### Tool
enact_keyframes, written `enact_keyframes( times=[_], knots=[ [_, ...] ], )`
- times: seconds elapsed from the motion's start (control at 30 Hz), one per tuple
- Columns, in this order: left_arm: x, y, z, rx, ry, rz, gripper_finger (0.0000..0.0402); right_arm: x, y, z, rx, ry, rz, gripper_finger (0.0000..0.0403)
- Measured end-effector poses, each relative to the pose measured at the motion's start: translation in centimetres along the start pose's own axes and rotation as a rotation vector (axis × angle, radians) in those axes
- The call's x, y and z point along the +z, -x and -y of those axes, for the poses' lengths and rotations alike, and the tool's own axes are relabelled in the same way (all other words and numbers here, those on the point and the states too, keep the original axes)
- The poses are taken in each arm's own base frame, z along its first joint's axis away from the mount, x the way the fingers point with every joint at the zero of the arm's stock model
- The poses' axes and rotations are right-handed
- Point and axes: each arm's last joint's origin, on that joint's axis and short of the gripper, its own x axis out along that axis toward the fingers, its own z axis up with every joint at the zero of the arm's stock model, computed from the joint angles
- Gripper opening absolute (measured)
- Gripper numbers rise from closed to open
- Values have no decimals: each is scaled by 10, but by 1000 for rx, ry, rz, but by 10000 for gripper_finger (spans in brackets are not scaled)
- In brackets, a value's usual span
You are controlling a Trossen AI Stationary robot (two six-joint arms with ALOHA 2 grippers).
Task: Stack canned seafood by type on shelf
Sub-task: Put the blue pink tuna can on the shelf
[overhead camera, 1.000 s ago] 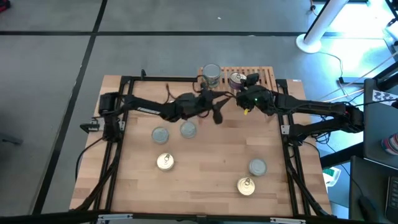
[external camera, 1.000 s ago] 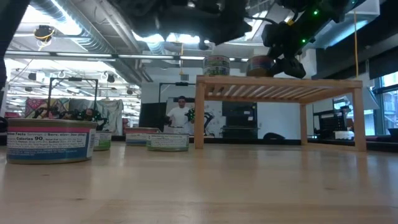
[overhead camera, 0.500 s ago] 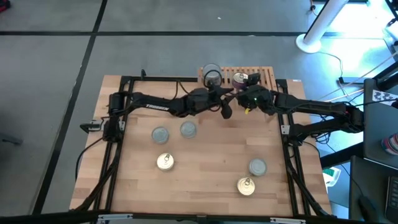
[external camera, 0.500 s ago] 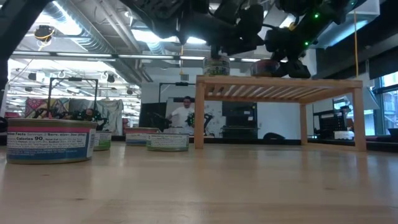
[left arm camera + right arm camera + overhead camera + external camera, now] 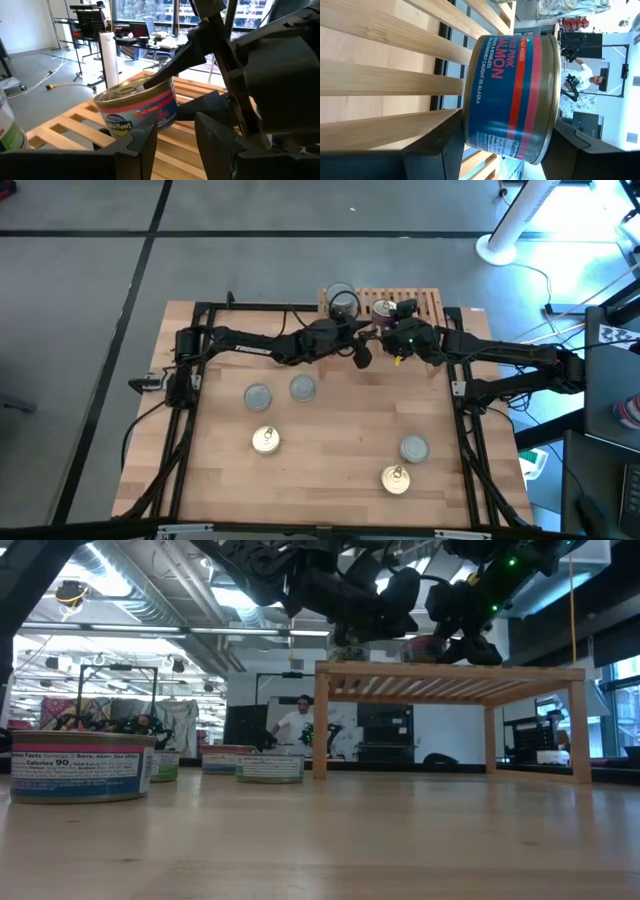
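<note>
- The right gripper (image 5: 505,150) stood over the wooden shelf (image 5: 425,302), its fingers (image 5: 432,142) apart on either side of a blue salmon can (image 5: 512,95) that was held tilted up off the slats between them.
- The left gripper (image 5: 175,137) hovered just beside that same can (image 5: 137,110), its fingers (image 5: 216,141) parted with nothing between them, the can just ahead of its jaws.
- A second can (image 5: 341,301) sat at the shelf's left end, off to the side of both sets of jaws.
- Five more cans waited on the table (image 5: 340,440), well back from the jaws: two grey-topped (image 5: 258,395) and one gold-topped (image 5: 265,440) on the left, one grey (image 5: 414,447) and one gold (image 5: 396,479) on the right.
- A person (image 5: 295,725) stood in the room beyond.
</note>
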Motion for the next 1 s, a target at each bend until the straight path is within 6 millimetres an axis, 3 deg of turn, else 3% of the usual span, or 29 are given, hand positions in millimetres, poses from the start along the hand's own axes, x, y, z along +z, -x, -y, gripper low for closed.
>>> enact_keyframes(
  times=[0.27,0.47,1.0],
  knots=[
    [-1,-4,-6,13,112,21,127,0,0,0,6,15,12,202],
    [-12,-8,-4,12,109,-8,127,0,0,0,9,19,17,200],
    [-14,-15,-19,46,163,11,127,2,0,-1,31,22,57,204]
  ],
)
